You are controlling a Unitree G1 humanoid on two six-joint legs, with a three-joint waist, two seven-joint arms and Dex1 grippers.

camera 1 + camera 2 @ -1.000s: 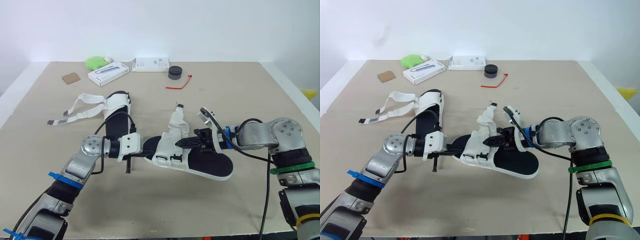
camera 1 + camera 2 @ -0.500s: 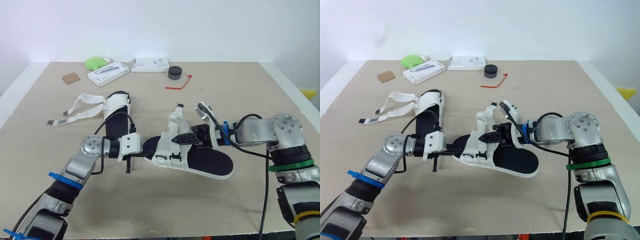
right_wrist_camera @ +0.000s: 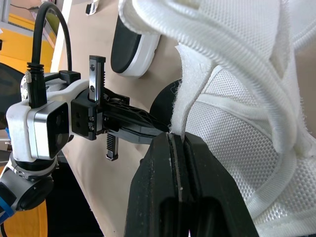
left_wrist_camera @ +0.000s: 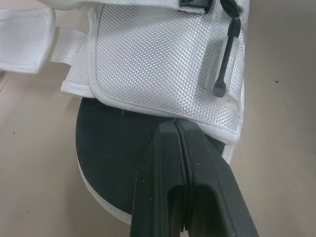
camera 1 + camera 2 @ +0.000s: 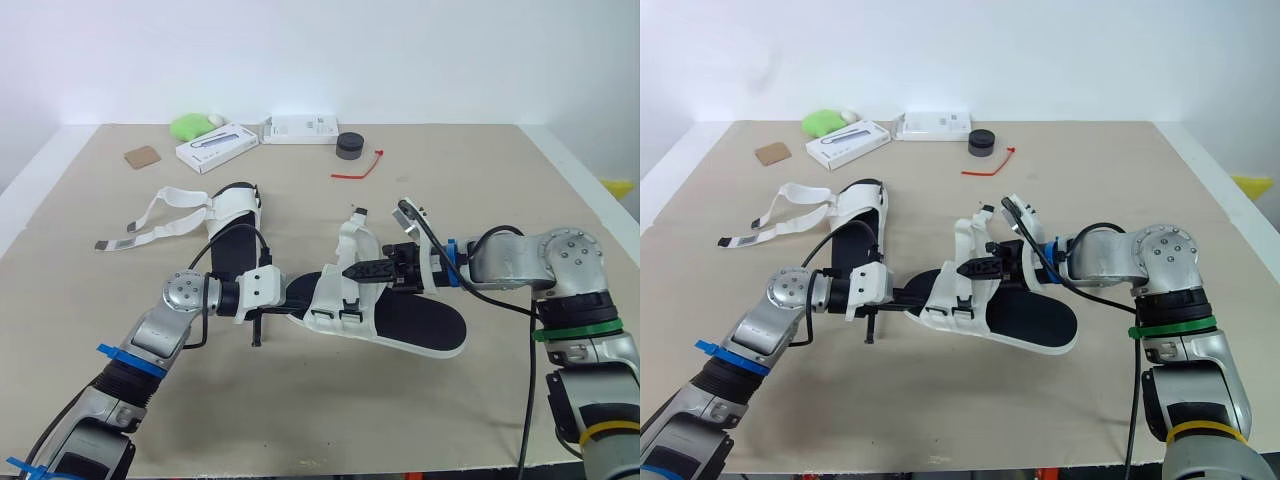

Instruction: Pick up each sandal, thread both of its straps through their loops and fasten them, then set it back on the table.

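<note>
**Work piece.** White mesh sandal with a black sole (image 5: 400, 322), lying mid-way across the beige tabletop (image 5: 480, 190), a little toward the near edge, its length running left to right. One white webbing strap (image 3: 190, 94) stands up from the mesh upper, not yet fastened.

**Grippers.** Right gripper (image 3: 177, 139) is clenched on that strap, with the webbing running down between its fingers. Left gripper (image 4: 175, 129) has its fingers pressed together, tips at the hem of the upper over the sole's left end. It appears to nip the sandal there to steady it.

**Step in hand (my reading).** Lead the strap end to its loop among the small black buckles (image 5: 347, 316) on the near side of the upper.
- Keep the webbing flat and untwisted.
- Present the tip first and use only light tension.
- The left hold must stay firm, or the pull will drag the sandal.
- Limp webbing is likely to fold at the loop's mouth.

**Surroundings.** The second white sandal (image 5: 235, 235) lies nearer the left edge, its loose straps (image 5: 150, 215) splayed open and undone. Along the far edge, well apart from the work, are a white box (image 5: 215, 146), a black round puck (image 5: 350, 145) and a red tie (image 5: 360, 165).
</note>
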